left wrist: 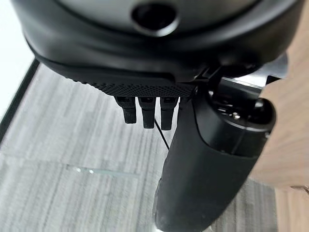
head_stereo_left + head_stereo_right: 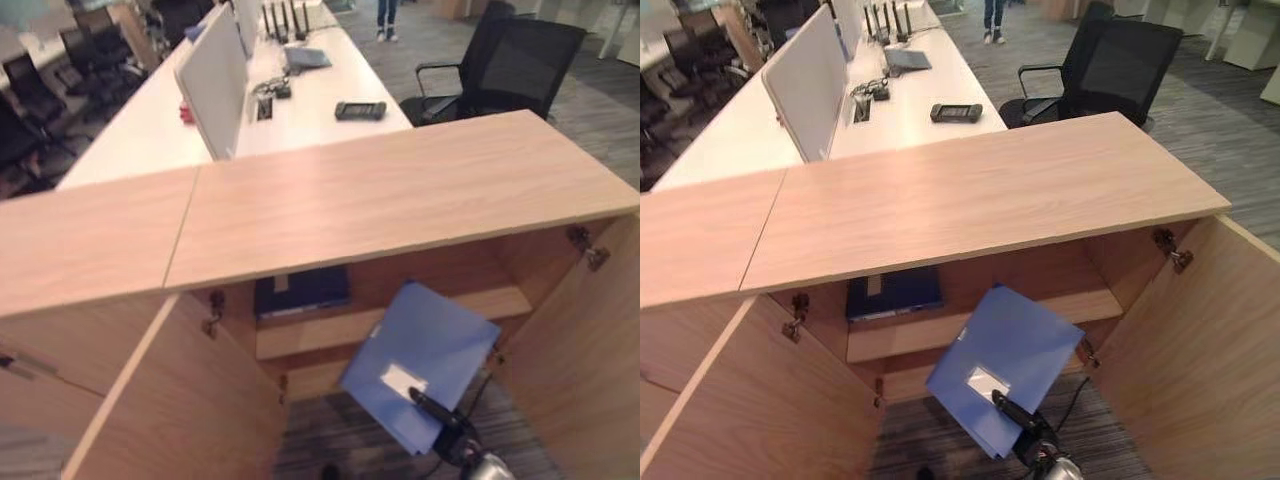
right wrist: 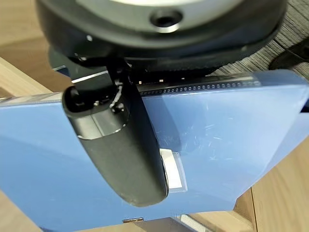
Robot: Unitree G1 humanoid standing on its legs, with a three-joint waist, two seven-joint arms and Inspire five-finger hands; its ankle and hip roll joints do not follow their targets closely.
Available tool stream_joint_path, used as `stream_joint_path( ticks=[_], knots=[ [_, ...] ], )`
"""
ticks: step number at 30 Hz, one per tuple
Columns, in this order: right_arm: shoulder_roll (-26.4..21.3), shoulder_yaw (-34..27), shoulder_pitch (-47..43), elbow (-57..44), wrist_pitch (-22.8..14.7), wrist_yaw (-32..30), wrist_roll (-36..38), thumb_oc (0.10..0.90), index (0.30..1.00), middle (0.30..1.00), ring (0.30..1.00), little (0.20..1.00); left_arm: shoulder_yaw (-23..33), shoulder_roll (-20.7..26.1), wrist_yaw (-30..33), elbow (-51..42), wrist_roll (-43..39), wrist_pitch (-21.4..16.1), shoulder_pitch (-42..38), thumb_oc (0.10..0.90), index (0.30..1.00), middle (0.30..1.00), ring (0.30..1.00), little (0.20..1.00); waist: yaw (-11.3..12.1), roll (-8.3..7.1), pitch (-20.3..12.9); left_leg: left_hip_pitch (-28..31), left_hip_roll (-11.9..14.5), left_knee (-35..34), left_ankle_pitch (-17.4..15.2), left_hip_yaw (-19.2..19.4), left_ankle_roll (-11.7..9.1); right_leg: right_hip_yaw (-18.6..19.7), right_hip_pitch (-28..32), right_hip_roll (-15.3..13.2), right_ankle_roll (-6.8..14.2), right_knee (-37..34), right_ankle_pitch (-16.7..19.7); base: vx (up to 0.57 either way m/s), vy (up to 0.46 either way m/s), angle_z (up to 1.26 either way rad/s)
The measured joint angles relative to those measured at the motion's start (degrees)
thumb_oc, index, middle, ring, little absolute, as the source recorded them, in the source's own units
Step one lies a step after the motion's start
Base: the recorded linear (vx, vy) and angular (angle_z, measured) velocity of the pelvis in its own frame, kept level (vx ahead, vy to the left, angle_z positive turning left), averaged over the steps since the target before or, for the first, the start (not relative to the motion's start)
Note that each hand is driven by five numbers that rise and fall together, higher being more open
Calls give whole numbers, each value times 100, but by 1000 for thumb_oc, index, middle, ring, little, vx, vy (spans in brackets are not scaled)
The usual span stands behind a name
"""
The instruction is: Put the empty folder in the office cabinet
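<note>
A blue folder (image 2: 420,355) with a white label hangs tilted in front of the open wooden cabinet (image 2: 400,190), its far corner near the shelf (image 2: 500,303) edge. My right hand (image 2: 445,420) comes up from below and pinches the folder's near edge, thumb (image 3: 120,154) pressed on top of the blue cover (image 3: 227,140). My left hand (image 1: 207,159) hangs over grey carpet beside a wooden panel, its fingers (image 1: 145,113) straight and holding nothing.
A dark blue binder (image 2: 300,290) lies on the cabinet's upper shelf at the left. Both cabinet doors (image 2: 170,400) stand open. Behind the cabinet are a white desk (image 2: 320,90) with a divider and small devices, and a black office chair (image 2: 510,65). A person's legs stand far back.
</note>
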Motion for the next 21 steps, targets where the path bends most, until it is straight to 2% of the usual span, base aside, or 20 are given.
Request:
stream_joint_path(
  ticks=[3,6,8,9,11,13,14,15,16,19,21],
  knots=[
    [157,-6,9,-2,-3,-5,1,400,300,300,300,300,3,-73,-6,10,8,36,32,800,900,900,900,900,-31,-56,-16,290,-66,-275,46,101,39,56,182,-15,35,-198,96,57,254,-16],
    [105,-108,36,-27,-13,-21,3,400,300,300,300,300,10,-187,-15,113,43,49,-28,800,900,900,900,900,-89,19,-10,427,-267,-283,-66,170,212,174,133,-321,98,231,124,47,163,-9],
    [18,-231,77,-30,-20,-73,1,400,300,300,300,300,4,-196,-1,130,177,34,-16,800,900,900,900,900,-108,78,31,634,-429,-413,-182,236,361,176,-32,-688,104,874,105,54,129,-12],
    [-10,-255,83,-35,-45,-96,10,400,300,300,300,300,0,-185,6,128,217,26,-4,800,900,900,900,900,-107,175,22,697,-468,-416,-194,251,458,181,-174,-823,48,1138,110,27,28,-21],
    [-5,-308,92,-96,-80,-111,12,400,300,300,300,300,-36,-162,-3,111,230,1,47,800,900,900,900,900,-81,176,27,716,-540,-417,-235,317,535,222,-371,-1006,101,1383,83,35,-56,-18],
    [37,-246,69,-365,-73,-140,11,400,300,300,300,300,-49,-135,49,81,210,-1,30,800,900,900,900,900,-76,183,53,613,-518,-396,-164,293,658,293,-609,-823,85,1198,-36,42,-96,-3],
    [39,-249,17,-604,-96,-164,13,400,300,300,300,300,-49,-144,54,20,200,-7,6,800,900,900,900,900,-94,252,145,575,-430,-396,-146,294,656,284,-743,-592,82,926,-37,11,-57,2],
    [42,-249,-7,-721,-137,-177,39,400,300,300,300,300,-47,-141,46,12,194,-16,12,800,900,900,900,900,-83,290,189,567,-390,-396,-150,272,662,273,-856,-475,115,802,-21,132,-148,6],
    [42,-254,-103,-905,-205,-192,156,400,300,300,300,300,-31,-134,40,4,192,-39,21,800,900,900,900,900,-84,272,259,586,-358,-398,-146,286,630,294,-979,-340,104,642,66,159,-121,16],
    [62,-409,-262,-1020,-419,-338,414,400,300,300,300,300,7,-108,35,-6,195,-112,99,800,900,900,900,900,-60,252,310,639,-381,-416,-199,185,508,323,-964,-261,2,393,445,87,-86,23],
    [57,-672,-531,-1088,-700,-429,625,400,300,300,300,300,2,-166,8,-5,194,-99,199,800,900,900,900,900,27,368,377,629,-242,-388,-138,196,382,284,-937,-86,12,247,499,14,-115,0]
  ],
)
